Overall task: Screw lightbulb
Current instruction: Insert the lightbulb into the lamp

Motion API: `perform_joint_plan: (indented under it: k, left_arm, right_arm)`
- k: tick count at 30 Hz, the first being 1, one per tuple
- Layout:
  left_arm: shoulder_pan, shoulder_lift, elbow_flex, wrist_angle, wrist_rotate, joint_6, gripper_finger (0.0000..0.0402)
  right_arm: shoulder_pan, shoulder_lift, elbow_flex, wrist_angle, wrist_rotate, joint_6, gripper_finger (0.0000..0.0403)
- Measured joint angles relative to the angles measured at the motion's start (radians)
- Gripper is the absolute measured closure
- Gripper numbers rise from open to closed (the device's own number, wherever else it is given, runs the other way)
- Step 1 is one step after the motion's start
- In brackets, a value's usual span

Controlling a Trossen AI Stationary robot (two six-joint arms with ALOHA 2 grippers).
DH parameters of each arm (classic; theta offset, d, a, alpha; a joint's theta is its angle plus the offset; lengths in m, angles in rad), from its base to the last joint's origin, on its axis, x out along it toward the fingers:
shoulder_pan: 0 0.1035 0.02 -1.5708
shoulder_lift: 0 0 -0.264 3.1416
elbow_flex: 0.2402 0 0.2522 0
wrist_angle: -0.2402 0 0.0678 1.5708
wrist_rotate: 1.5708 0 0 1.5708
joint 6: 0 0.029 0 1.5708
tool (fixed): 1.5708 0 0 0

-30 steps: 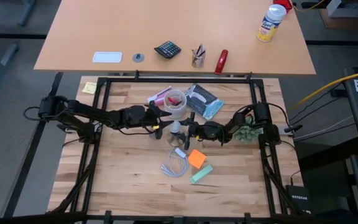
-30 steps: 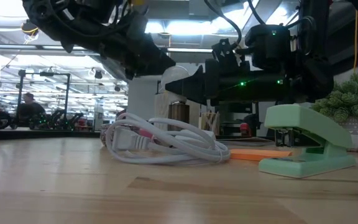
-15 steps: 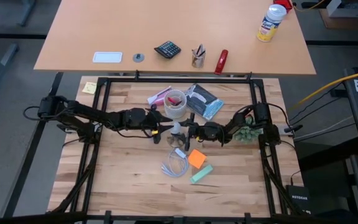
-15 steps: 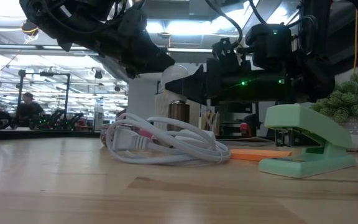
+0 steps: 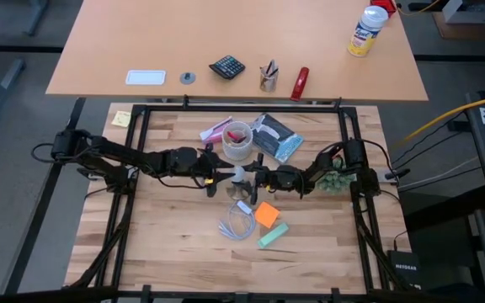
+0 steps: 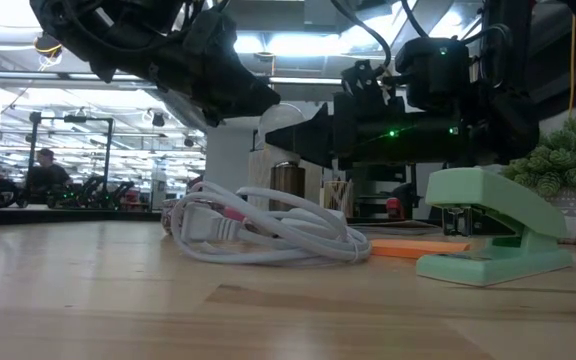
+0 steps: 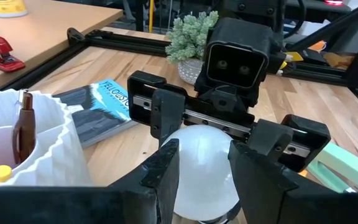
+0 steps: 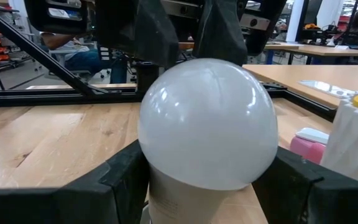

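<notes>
Both grippers meet at the bulb (image 7: 205,163) mid-table: the left gripper (image 7: 202,168) has its fingers (image 7: 165,169) pressed on the globe's sides, while the right gripper (image 8: 207,177) clamps lower, around the neck. The bulb stands upright between them, with the cup (image 7: 23,144) just beside. Whatever it threads into is hidden, so I cannot tell how many turns remain; judging by both grips, screwing is mid-way, not finished.

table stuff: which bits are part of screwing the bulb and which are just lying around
In the job: lightbulb, left gripper closed on its globe, right gripper around its base.

Lying about: white cord, green stapler, orange notes, white cup, plant.
</notes>
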Motion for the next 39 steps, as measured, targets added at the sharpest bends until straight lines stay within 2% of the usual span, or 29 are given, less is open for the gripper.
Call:
perform_joint_plan:
  k: [19, 28, 39]
  left_arm:
    - [0.001, 0.021, 0.0, 0.005, 0.034, -0.017, 0.027]
    - [-0.008, 0.043, 0.001, 0.019, 0.049, -0.021, 0.027]
    - [-0.011, 0.045, 0.002, 0.037, 0.084, -0.018, 0.027]
  right_arm:
    - [0.002, 0.0, 0.007, -0.007, 0.062, 0.019, 0.0159]
    - [0.002, 0.0, 0.054, -0.097, 0.063, 0.016, 0.0159]
    - [0.002, 0.0, 0.055, -0.097, 0.093, -0.135, 0.0159]
